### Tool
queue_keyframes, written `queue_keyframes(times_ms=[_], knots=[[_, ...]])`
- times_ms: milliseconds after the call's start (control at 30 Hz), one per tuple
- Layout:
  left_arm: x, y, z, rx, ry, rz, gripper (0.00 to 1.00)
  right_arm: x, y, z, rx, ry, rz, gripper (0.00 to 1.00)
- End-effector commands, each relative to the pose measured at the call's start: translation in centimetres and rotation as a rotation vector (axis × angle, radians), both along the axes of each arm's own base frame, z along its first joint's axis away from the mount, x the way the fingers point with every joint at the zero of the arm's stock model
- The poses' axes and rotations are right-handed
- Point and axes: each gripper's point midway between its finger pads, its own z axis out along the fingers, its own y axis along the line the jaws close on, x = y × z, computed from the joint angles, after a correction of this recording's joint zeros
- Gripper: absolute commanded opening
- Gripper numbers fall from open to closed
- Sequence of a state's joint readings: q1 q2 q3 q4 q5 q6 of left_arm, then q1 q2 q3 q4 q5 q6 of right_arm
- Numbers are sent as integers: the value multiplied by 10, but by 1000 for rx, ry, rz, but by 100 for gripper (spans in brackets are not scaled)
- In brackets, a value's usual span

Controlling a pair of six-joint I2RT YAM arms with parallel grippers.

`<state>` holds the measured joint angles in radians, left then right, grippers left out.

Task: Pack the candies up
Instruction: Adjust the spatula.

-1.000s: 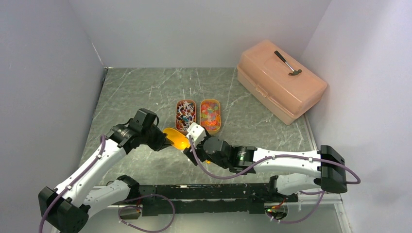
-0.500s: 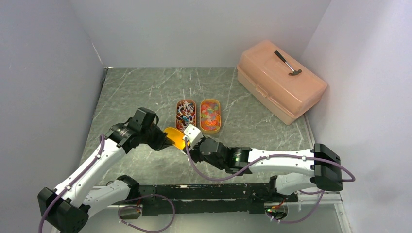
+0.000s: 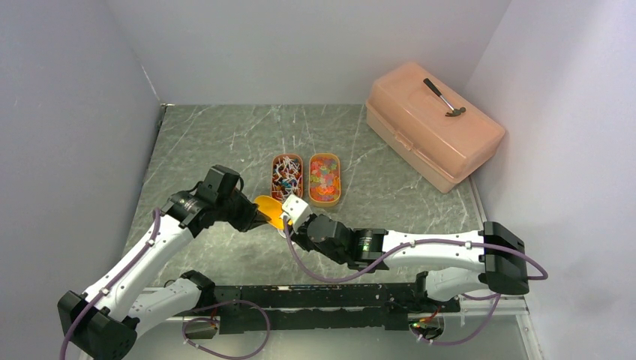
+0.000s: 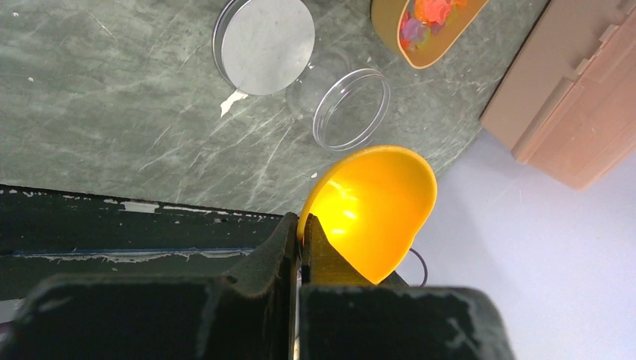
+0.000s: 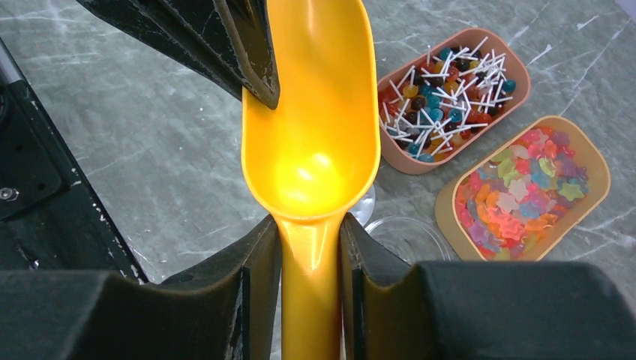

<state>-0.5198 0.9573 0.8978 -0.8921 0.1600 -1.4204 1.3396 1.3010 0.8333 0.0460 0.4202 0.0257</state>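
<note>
From above, the candies (image 3: 286, 178) lie in two trays (image 3: 325, 202). The orange scoop (image 3: 268, 208) beside them is largely covered. Left wrist view: the left gripper (image 4: 300, 229) pinches the scoop's rim, and one tray is cut off. Right wrist view: the right gripper (image 5: 310, 226) clamps its handle, and the scoop half hides a clear jar (image 5: 409, 238).

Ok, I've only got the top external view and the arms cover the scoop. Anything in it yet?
Observer: No. The right wrist view shows the scoop with an empty bowl.
Operator: Who's holding it?
Observer: Both. The left gripper pinches the bowl's rim, and the right gripper is closed on the handle.
Operator: Where's the jar?
Observer: The clear jar sits open on the table below the scoop, with its lid beside it.
</note>
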Motion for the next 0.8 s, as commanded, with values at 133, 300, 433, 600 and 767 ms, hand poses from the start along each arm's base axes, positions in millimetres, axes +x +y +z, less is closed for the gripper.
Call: queue_keyframes(times_ms=[133,300,433,600,767], knots=[[-2,-12,15,-76,-11,-33,3,5,4,8,18,-41,-30,12],[-4,-12,14,-81,-5,-33,3,7,3,17,35,-78,-35,0],[-5,-12,11,-81,-1,-37,3,3,1,29,102,-92,-20,0],[-5,-19,9,-105,7,-62,3,0,-3,43,154,-96,-13,0],[-4,-22,9,-110,6,-86,3,-2,-10,48,182,-94,-15,0]])
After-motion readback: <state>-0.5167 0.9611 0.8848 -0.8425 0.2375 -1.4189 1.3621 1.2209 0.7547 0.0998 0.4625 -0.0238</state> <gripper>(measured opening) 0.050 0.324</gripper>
